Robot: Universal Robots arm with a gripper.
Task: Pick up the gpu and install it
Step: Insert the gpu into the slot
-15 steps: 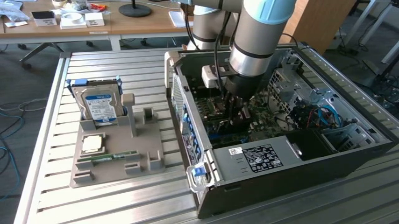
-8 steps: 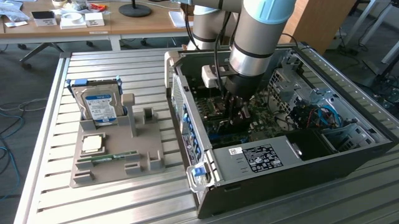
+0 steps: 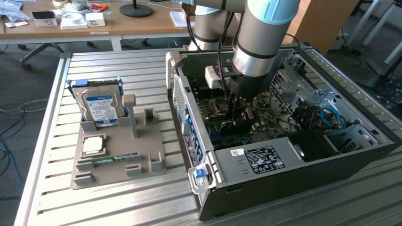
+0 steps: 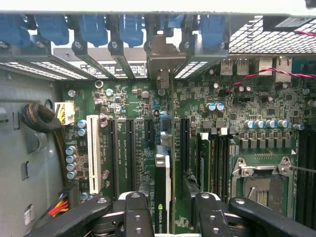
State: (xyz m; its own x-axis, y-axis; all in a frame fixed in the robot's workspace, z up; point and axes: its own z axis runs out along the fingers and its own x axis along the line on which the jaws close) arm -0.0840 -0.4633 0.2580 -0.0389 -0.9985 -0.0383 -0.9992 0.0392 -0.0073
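Observation:
The gpu (image 4: 163, 182) stands on edge over the green motherboard (image 4: 237, 98), its label side facing up at the wrist camera. Its silvery bracket (image 4: 160, 59) reaches the row of rear slot covers. My gripper (image 4: 172, 205) is part open around the gpu, one black finger (image 4: 136, 212) on each side of the card. In the exterior view the gripper (image 3: 242, 117) reaches straight down into the open computer case (image 3: 283, 183), low over the board's expansion slots, and the card under it is largely hidden by the fingers.
To the exterior view's left a grey fixture (image 3: 119, 160) carries a hard drive (image 3: 100, 106) with a blue-white label, a processor (image 3: 94, 145) and a green memory stick (image 3: 116, 158). Cables (image 3: 326, 115) and drive bays crowd the case's far side. A white slot (image 4: 93, 153) and black slots flank the card.

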